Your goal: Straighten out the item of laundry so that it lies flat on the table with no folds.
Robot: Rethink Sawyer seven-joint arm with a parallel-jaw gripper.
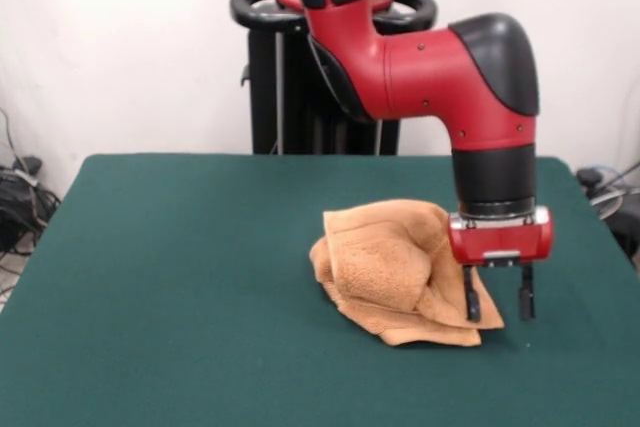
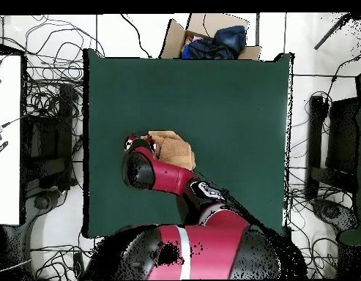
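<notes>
Green table (image 1: pixel 180 277); open pincer (image 1: pixel 497 305) beside towel (image 1: pixel 395 267)

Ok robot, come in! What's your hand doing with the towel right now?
Hand open, fingers down at the towel's edge, nothing held. Towel bunched and folded on the table, not flat yet. Nothing in the way.

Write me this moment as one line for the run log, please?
towel: crumpled, folded over itself | table: green top | pincer: open, low at towel's edge, one finger over the cloth | task: not yet flat
</notes>
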